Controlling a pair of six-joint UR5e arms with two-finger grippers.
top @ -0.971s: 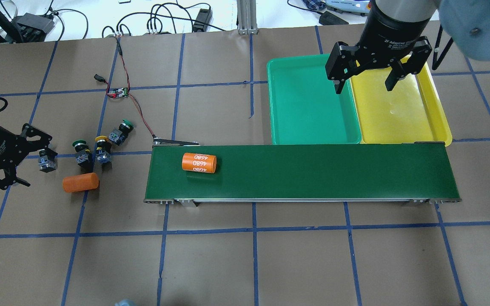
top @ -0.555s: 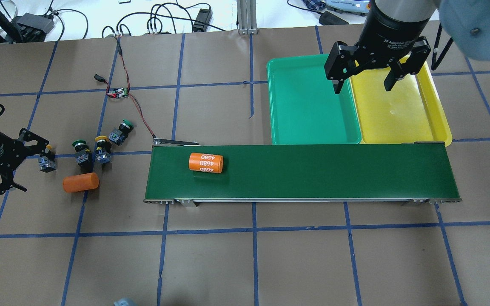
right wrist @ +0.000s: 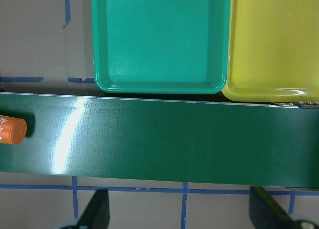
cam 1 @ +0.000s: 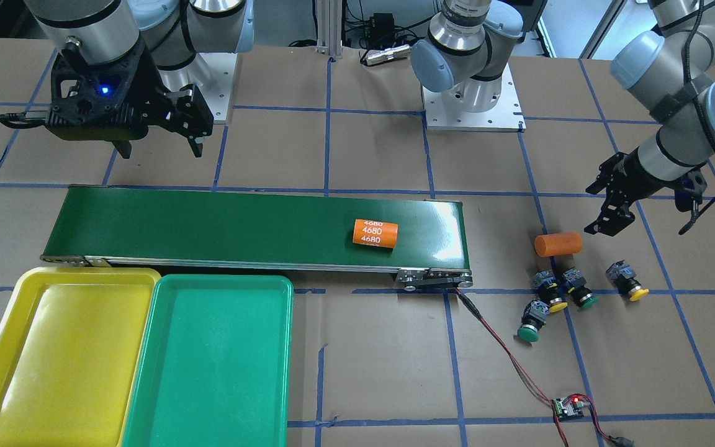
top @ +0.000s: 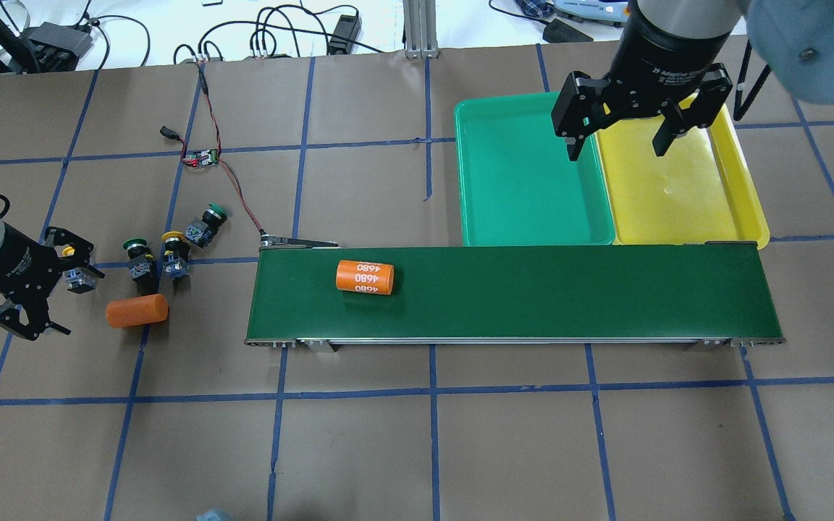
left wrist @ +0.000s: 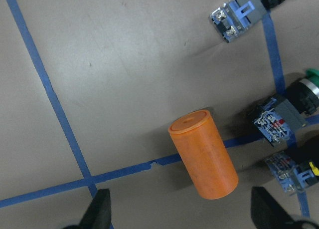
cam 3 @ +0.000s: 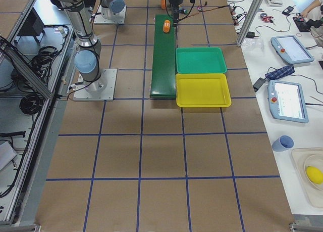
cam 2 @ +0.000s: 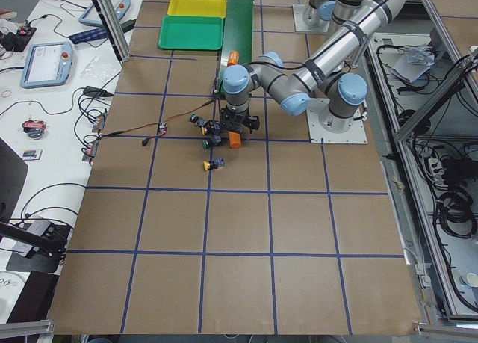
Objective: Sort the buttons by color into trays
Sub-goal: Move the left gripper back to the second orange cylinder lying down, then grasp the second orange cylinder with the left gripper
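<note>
Four buttons lie on the table left of the belt: a yellow one nearest my left gripper, then a green one, a yellow one and a green one. My left gripper is open and empty, well above the table near the nearest yellow button. In the left wrist view its fingers frame a plain orange cylinder. The green tray and yellow tray sit side by side beyond the belt, both empty. My right gripper hangs open and empty above their shared edge.
A dark-green conveyor belt carries an orange cylinder marked 4680 near its left end. The plain orange cylinder lies by the buttons. A red-black wire with a small circuit board runs to the belt's left end.
The 4680 cylinder has moved right along the belt. My left gripper has turned and shifted slightly toward the plain orange cylinder. The right gripper has hardly moved.
</note>
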